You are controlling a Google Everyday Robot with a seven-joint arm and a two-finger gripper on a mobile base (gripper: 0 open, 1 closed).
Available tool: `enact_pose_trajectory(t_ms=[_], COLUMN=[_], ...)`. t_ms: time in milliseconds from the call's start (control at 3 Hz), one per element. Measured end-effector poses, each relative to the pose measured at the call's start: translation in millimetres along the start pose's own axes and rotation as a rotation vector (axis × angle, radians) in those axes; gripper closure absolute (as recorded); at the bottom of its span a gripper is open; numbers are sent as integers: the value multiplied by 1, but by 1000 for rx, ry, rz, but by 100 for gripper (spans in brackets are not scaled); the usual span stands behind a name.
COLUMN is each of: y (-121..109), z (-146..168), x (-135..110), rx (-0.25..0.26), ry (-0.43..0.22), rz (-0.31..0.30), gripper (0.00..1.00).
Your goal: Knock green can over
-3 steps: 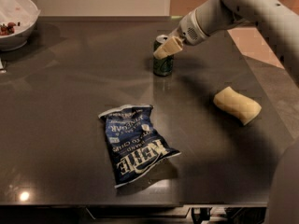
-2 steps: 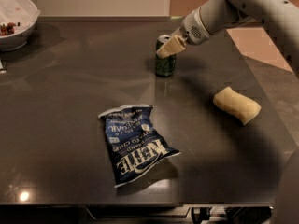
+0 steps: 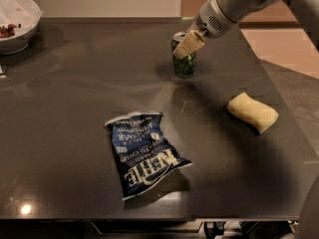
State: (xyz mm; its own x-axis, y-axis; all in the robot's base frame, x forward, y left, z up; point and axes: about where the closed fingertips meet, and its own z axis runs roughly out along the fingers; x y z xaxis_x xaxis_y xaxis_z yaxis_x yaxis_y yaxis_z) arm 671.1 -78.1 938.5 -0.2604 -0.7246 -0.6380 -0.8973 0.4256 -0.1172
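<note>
In the camera view the green can (image 3: 185,66) stands upright at the far side of the table (image 3: 75,93) with the gripper (image 3: 189,44) at its top rim, so push sideways up high and follow through; the gripper hides part of the rim, and you cannot tell whether it is open.
</note>
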Motion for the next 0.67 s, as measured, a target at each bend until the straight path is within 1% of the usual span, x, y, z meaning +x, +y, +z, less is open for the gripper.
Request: enact_pose_trajectory(t_ms=[333,667], y=[7,15], z=[-14,-18], x=[11,25], rx=[11,6], ry=[142,288], rz=[-48,-102], gripper=[100,100])
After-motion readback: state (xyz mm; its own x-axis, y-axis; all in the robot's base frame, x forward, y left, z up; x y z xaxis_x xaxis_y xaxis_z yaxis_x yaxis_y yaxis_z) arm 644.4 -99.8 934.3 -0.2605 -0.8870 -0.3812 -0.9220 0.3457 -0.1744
